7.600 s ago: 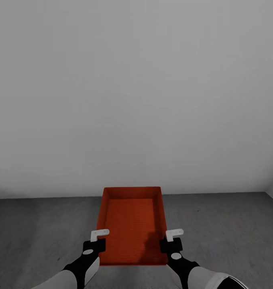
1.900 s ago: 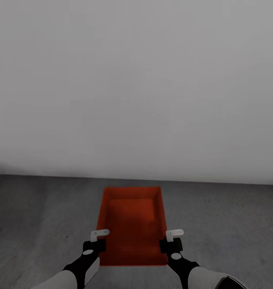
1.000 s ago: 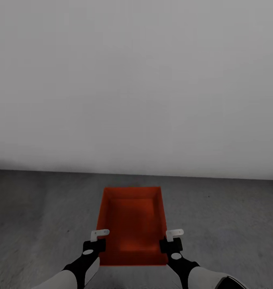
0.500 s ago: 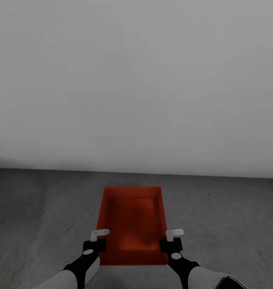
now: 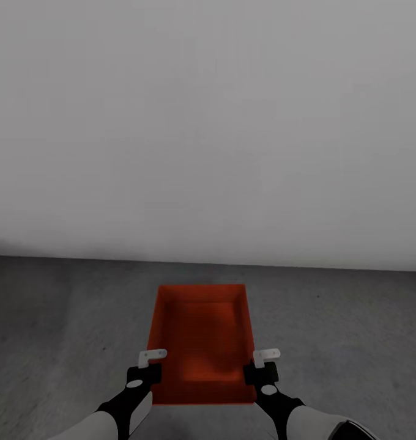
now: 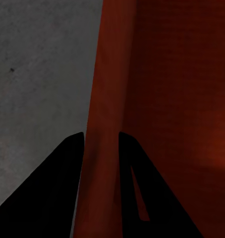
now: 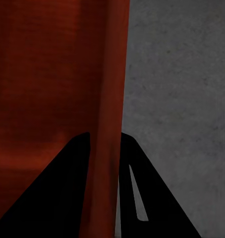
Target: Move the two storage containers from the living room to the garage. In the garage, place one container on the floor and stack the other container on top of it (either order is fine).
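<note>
Two arms, white glossy forearm shells tapering into black wrist housings. Left gripper [image 5: 152,362]: black body, small pale round disc on top, short white angled bracket at far end. Right gripper [image 5: 264,362]: same build, same disc and bracket. Fingers [image 6: 53,188] in wrist views: flat black wedges, thin pale slit on one.
</note>
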{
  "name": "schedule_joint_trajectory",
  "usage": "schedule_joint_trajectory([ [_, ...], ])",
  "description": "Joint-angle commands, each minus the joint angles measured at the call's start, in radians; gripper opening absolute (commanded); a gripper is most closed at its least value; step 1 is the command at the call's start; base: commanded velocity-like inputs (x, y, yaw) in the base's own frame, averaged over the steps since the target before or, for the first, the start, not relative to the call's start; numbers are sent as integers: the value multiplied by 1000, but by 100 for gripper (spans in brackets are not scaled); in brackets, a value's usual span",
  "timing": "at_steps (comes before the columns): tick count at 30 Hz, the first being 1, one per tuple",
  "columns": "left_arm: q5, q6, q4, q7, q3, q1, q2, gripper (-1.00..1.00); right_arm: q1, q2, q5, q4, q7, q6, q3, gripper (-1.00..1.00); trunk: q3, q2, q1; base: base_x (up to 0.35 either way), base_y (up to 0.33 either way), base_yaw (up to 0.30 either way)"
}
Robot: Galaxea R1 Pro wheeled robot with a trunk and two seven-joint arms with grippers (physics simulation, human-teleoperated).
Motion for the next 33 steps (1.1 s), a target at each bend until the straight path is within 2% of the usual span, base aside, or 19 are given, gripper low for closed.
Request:
schedule_joint_trajectory([
  [1,-2,-4,-1,9,4,0,-1,-100,-1,3,-1,-11,-4,1,-71,-100,-1,-1,0,0,0,0],
  [3,0,-4,-1,9,4,0,-1,-100,-1,3,0,-11,-4,1,-71,-100,-1,-1,0,0,0,0],
  [33,2,5,-1,6,6,0,0,-100,-1,3,0,-11,-5,1,-71,-100,-95,-211,115,0,0,0],
])
